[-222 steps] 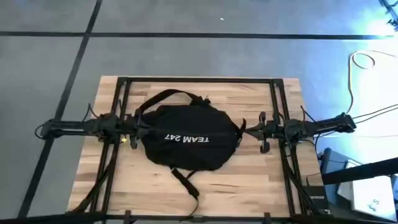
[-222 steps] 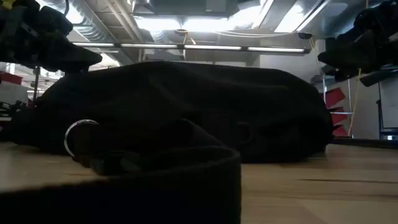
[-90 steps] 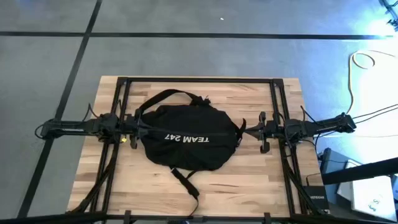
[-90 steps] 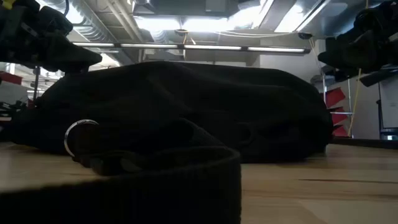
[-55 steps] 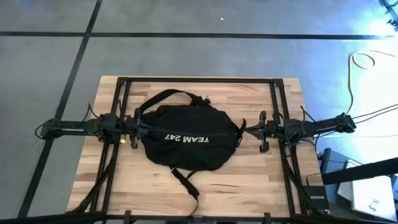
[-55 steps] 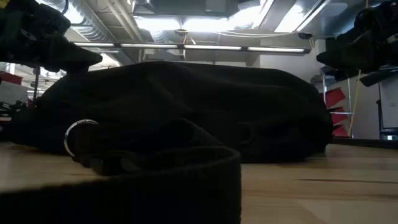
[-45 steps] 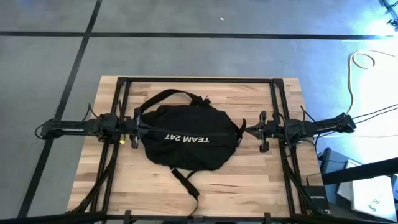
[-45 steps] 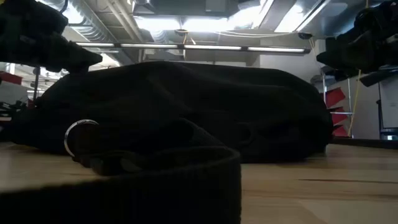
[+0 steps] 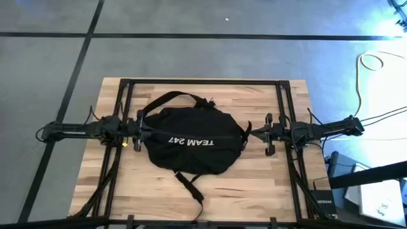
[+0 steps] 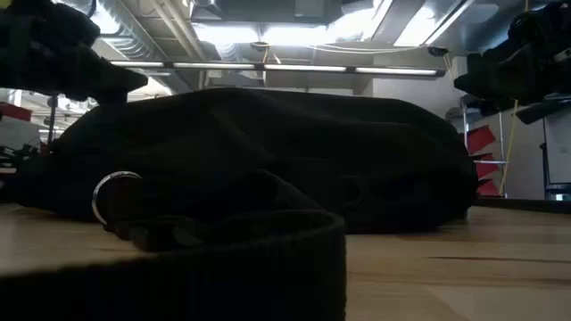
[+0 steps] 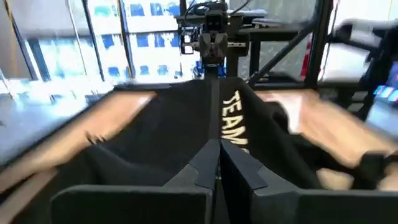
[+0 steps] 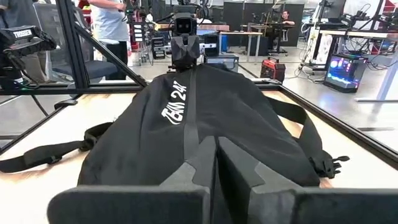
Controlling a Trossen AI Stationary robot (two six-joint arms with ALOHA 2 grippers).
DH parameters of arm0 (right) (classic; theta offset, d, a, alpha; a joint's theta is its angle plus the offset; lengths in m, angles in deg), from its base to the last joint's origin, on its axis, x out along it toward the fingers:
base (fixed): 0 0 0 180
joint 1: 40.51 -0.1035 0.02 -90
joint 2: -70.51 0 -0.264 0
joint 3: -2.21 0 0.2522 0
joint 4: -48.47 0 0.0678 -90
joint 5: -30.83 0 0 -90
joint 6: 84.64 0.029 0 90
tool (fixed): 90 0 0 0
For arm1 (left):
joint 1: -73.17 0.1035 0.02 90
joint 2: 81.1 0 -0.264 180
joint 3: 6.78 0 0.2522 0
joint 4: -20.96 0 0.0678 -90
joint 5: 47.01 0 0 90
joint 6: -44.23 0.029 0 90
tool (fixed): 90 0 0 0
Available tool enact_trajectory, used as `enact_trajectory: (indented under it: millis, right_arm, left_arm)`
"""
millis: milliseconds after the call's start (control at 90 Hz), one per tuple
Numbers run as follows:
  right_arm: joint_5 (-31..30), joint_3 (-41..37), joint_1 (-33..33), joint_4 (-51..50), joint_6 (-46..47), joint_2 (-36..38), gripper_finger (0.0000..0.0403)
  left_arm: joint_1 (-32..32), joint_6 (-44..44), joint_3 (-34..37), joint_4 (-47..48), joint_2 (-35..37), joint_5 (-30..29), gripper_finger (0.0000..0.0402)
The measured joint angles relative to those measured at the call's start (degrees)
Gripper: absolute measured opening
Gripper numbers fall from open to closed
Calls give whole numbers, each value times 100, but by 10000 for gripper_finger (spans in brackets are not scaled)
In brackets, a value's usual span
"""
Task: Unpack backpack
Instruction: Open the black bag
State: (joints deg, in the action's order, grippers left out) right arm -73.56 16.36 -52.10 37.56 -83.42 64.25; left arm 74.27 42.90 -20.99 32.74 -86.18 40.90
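Backpack (image 9: 191, 141) at centre stage: the black fabric bag lies flat in the middle of the wooden table (image 9: 254, 191), its white "TEAM 247" lettering (image 9: 191, 141) facing up and reading upside down from above. A long strap (image 9: 166, 98) arcs from the backpack toward the table's far edge, and a shorter strap (image 9: 189, 186) trails from the backpack toward the near edge. From table height the bag rises as a dark mound (image 10: 294, 152), with a metal ring (image 10: 114, 198) on the strap webbing lying in front of it.

Either side of the backpack, the two dark arms reach in level and face one another. The left gripper (image 9: 141, 132) sits at the backpack's left edge, its fingers (image 11: 198, 171) pressed together with only a thin seam between them, tips pointing along the bag's top seam. The right gripper (image 9: 249, 132) sits at the backpack's right edge, its fingers (image 12: 200, 162) likewise drawn together, aimed over the crown of the bag. Neither pair is seen to have fabric between its fingers.

Beyond the backpack, through the right wrist camera, a person in a light shirt (image 12: 111, 22) stands behind the table's black frame (image 12: 81, 56), and a buckle (image 12: 329, 167) at the end of one strap rests on the wood beside the bag.
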Motion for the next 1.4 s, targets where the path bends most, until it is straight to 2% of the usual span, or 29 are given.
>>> enact_trajectory:
  millis: [67,167,311,356,600,733,889,1022,1200,1300,1400]
  right_arm:
    - [0,2,1,1,0,0,1]
    - [0,0,1,1,-2,1,1]
    - [0,2,1,2,-2,1,1]
    - [0,0,1,4,-2,-1,1]
    - [0,2,1,5,5,1,1]
    - [0,2,-1,4,2,-1,1]
    - [-34,0,-1,6,0,1,1]
    - [-111,1,0,18,0,1,1]
    - [-111,1,1,20,0,0,1]
    - [-114,1,0,22,-2,1,1]
    - [-114,2,0,22,-2,-1,1]
  left_arm:
    - [4,-414,0,-16,0,-63,2]
    - [-30,-572,-1,55,-3,29,22]
    - [-380,-283,-2,-128,-132,1287,94]
    - [-512,-151,0,-354,-174,1430,123]
    - [-953,6,-2,-1113,-379,1271,309]
    - [-1129,422,-2,-1119,-755,733,371]
    - [-1262,1156,-2,-1628,-1366,376,395]
    - [-1279,1738,-39,-2077,-1958,-118,398]
    - [-1279,2220,-329,-2381,-2810,-348,398]
    - [-1283,2756,-713,-2396,-3294,-1327,398]
    - [-1276,2869,-1187,-2206,-3671,-2261,398]
